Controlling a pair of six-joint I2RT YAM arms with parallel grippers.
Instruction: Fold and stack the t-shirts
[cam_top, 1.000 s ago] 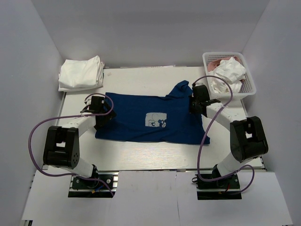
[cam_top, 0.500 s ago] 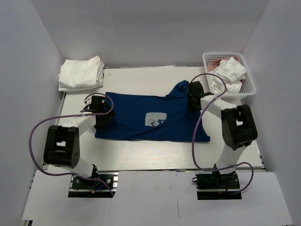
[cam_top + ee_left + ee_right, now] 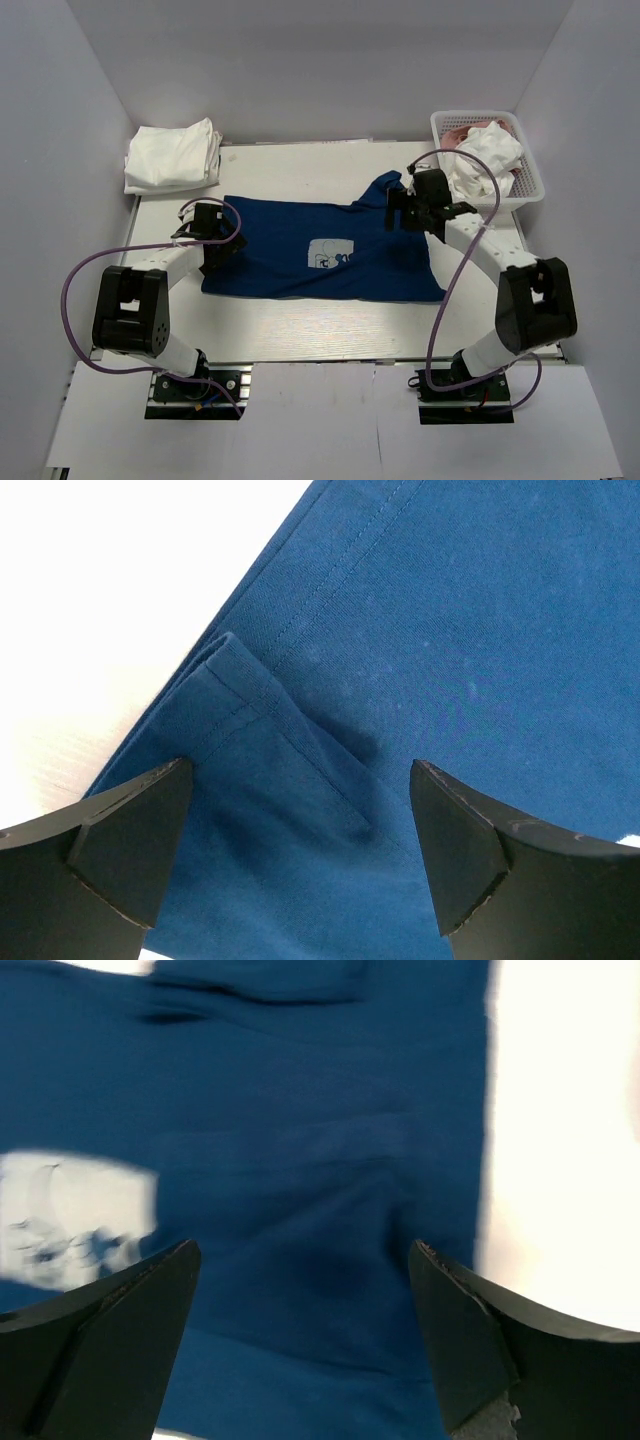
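Across the middle of the table (image 3: 300,325) the navy t-shirt (image 3: 290,245) lies spread flat, its white chest print (image 3: 333,256) facing up. Left jaws stand wide apart low over its left edge, a small folded flap (image 3: 262,712) below them, nothing gripped. Right jaws, wide apart and empty too, hover over the shirt's right side. Folded white t-shirts (image 3: 172,155) sit at the far left corner, and more crumpled tees (image 3: 488,150) fill the basket (image 3: 528,188).
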